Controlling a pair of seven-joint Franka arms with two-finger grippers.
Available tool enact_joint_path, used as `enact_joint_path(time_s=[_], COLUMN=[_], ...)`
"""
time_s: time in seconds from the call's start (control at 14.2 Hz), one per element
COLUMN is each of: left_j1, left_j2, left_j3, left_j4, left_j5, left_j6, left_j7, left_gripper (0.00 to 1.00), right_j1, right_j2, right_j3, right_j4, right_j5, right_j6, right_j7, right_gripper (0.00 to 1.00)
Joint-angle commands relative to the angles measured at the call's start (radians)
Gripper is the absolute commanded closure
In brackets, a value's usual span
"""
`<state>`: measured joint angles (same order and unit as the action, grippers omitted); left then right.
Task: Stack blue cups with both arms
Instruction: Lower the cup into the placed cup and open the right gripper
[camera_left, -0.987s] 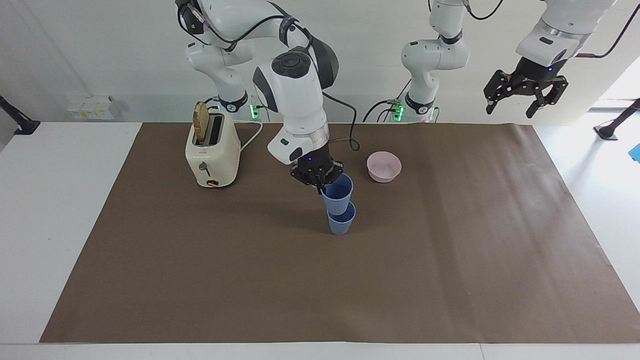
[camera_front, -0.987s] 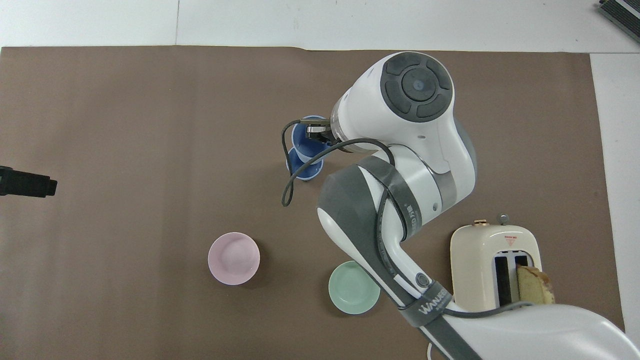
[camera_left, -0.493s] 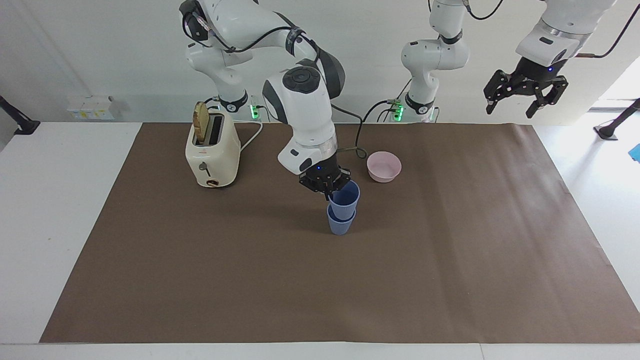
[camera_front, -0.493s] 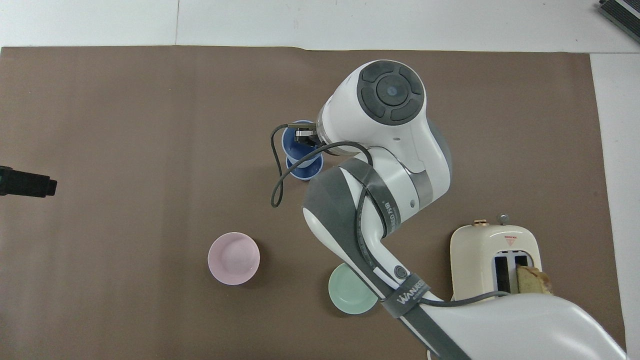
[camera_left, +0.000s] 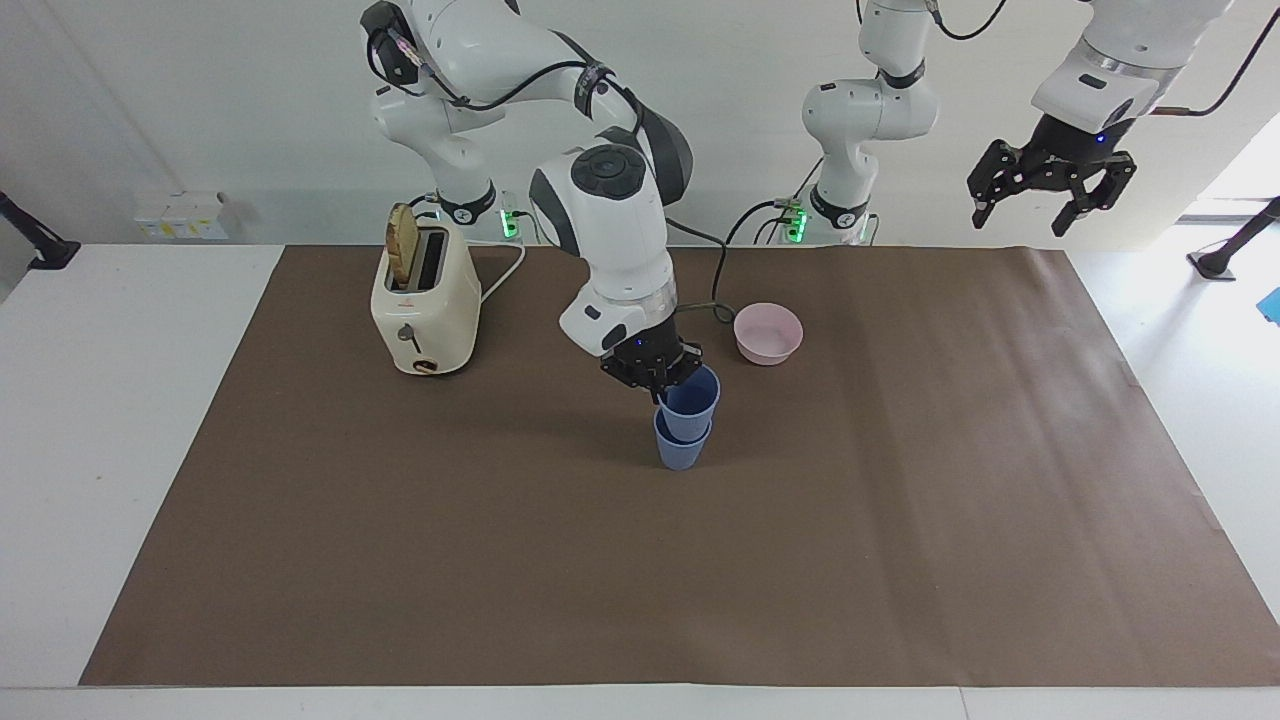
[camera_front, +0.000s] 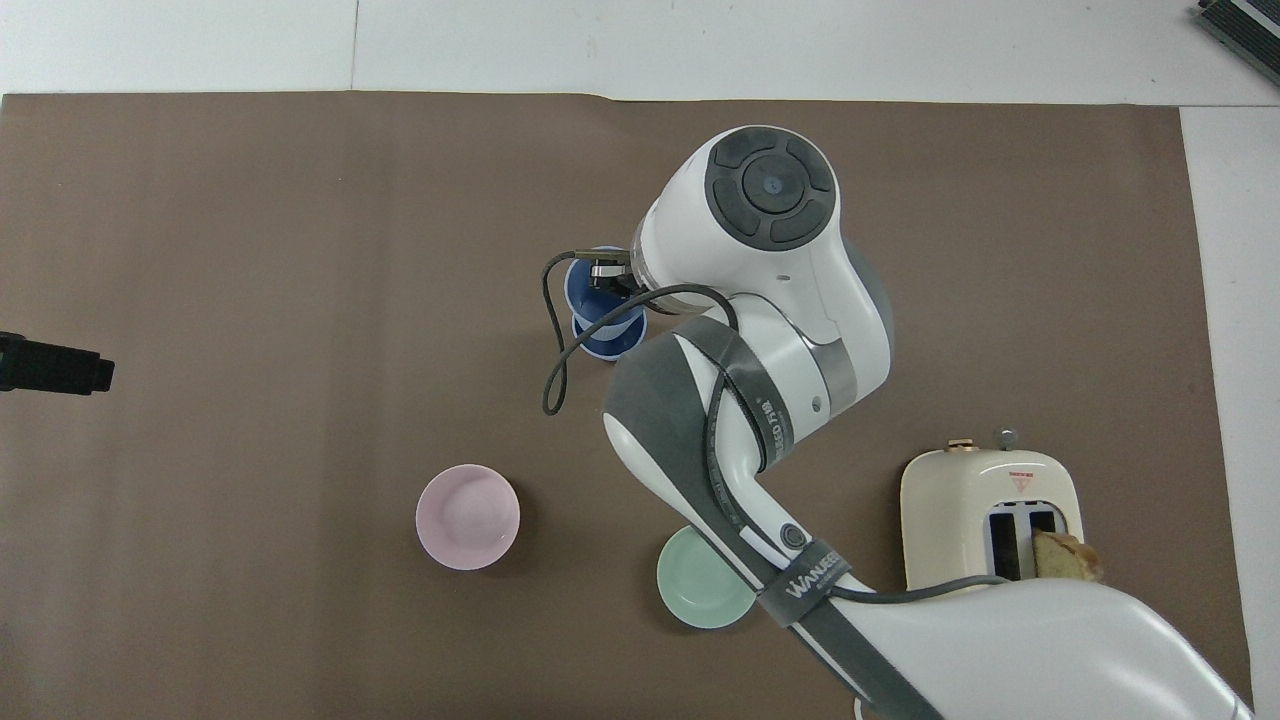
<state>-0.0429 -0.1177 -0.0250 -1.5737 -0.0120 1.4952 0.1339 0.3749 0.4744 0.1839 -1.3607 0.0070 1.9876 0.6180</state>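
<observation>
The top cup (camera_left: 690, 398) is held by the right gripper (camera_left: 662, 385), jaws shut on its rim, half inside the bottom cup (camera_left: 681, 448); it should be pushed down and let go. The left gripper (camera_left: 1050, 195) waits open and empty

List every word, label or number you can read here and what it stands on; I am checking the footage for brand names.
"WANUE...", white letters on the grey strap round the right arm; the rest curves out of sight.
Grey band higher on that arm: white print, too small to read.
Toaster: red triangular mark on top, too small to read.
Toaster front: small red mark, unreadable.
Nothing on the blue cups or pink bowl.
</observation>
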Motion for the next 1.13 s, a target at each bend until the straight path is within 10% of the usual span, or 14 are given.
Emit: enact_joint_path(time_s=[0.0, 0.7, 1.06], left_j1=[0.009, 0.009, 0.009], left_j2=[-0.013, -0.013, -0.013], left_j3=[-0.007, -0.007, -0.007], left_j4=[-0.006, -0.006, -0.006], left_j5=[0.013, 0.013, 0.013], left_j6=[-0.012, -0.012, -0.012], left_j7=[0.006, 0.006, 0.006], left_gripper=[0.0, 0.0, 0.0], right_j1=[-0.001, -0.005, -0.01], right_j2=[0.016, 0.029, 0.029], right_j3=[0.005, 0.003, 0.005], right_j4=[-0.018, -0.086, -0.084], right_j5=[-0.016, -0.016, -0.016], right_j6=[0.043, 0.103, 0.102], right_j7=[0.022, 0.017, 0.014], right_gripper=[1.0, 0.99, 0.65])
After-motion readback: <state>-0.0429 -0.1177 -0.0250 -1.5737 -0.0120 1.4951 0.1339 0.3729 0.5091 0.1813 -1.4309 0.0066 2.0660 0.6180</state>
